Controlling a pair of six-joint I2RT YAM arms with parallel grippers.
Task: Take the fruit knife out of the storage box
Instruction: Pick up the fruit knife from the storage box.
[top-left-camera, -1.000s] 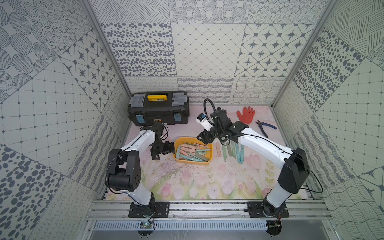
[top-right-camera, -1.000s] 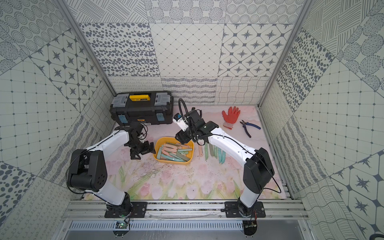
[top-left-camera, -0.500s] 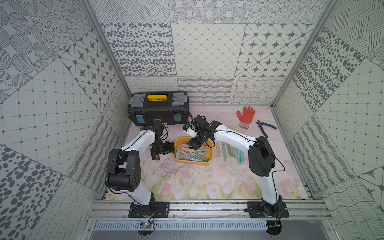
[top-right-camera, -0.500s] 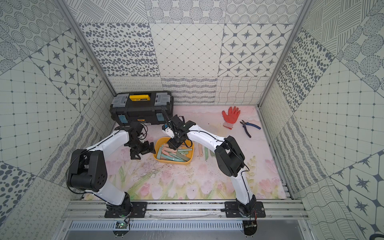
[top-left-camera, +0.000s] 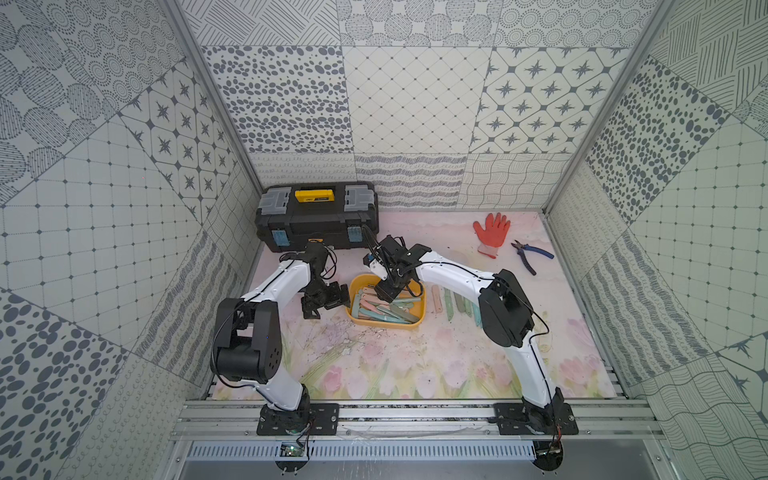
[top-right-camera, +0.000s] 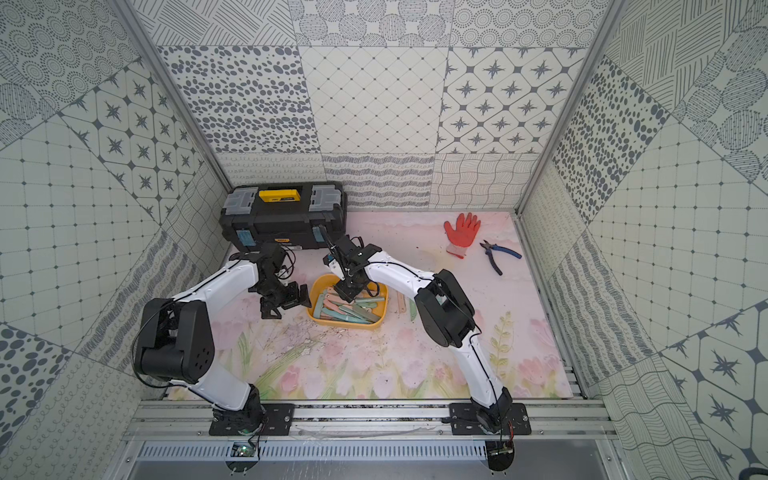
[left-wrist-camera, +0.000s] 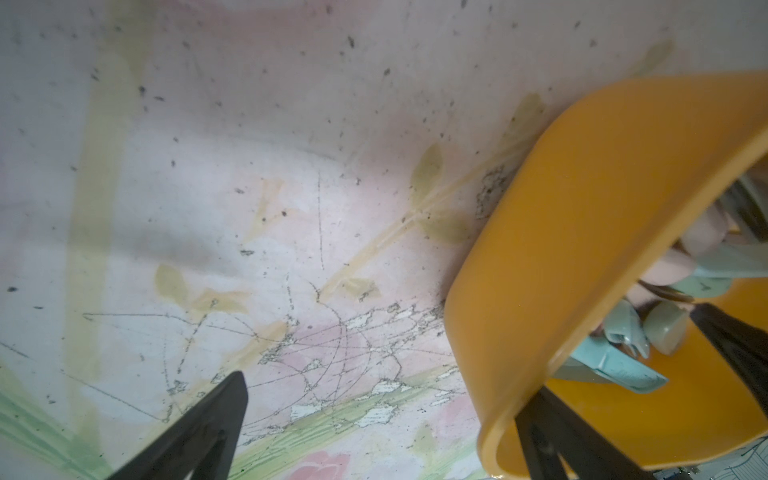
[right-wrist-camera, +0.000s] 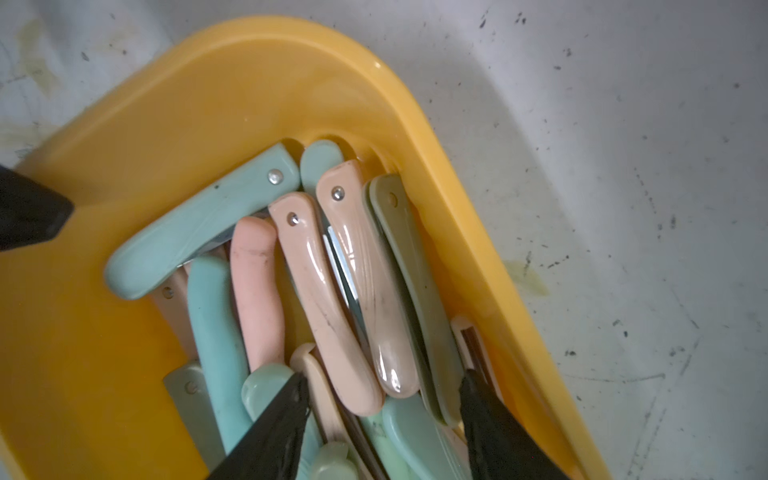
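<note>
Knives (right-wrist-camera: 257, 282), folded, pastel pink and green, fill the yellow box (top-left-camera: 390, 326) at mid-mat. Right arm arches over the box, wrist bent steeply down; right gripper (right-wrist-camera: 382, 382) hangs low over the pile, jaws apart around two pink handles' ends, clamping nothing. Left arm reaches forward; left gripper (top-left-camera: 326, 301) gapes wide beside the box's end. Floral mat (top-left-camera: 395, 365) is scuffed and scratched; more knives (top-left-camera: 453, 305) lie in a row beside the box. Toolbox (top-left-camera: 316, 220), glove (top-left-camera: 492, 232) and pliers (top-left-camera: 530, 255) sit near the back wall; patterned panels (top-left-camera: 415, 104) enclose the cell.
</note>
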